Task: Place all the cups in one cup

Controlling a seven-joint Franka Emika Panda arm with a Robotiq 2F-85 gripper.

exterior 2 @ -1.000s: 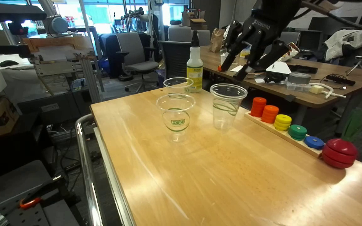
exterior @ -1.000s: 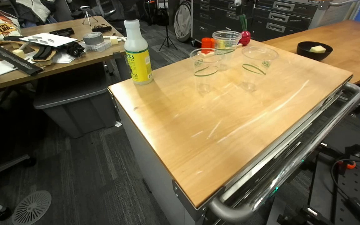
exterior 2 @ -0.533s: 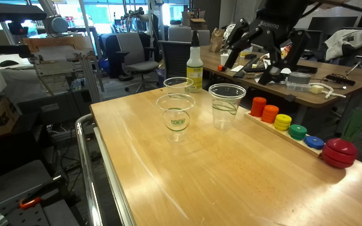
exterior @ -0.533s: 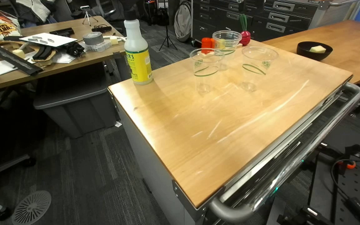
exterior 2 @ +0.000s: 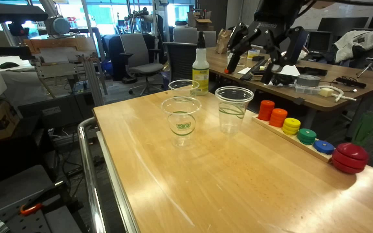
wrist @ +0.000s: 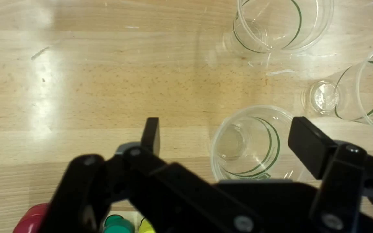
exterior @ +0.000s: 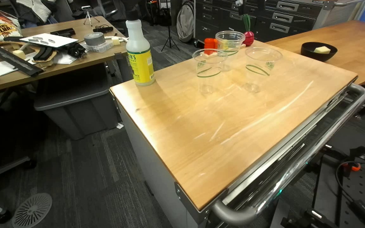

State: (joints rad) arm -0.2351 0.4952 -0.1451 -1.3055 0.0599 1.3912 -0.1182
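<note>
In an exterior view, we see two single cups (exterior 2: pixel 181 123) and a nested stack of cups upright on the tabletop (exterior 2: pixel 238 181), our pincer (exterior 2: pixel 248 74) spread wide above the right stack (exterior 2: pixel 232 110).

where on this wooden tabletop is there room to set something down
The wooden tabletop has a wide bare stretch between the metal handle and the red toy; another lies between the handle and the yellow-labelled bottle. It's crowded around the clear cups, with the ring stacker alongside and the open tool hanging higher.
</note>
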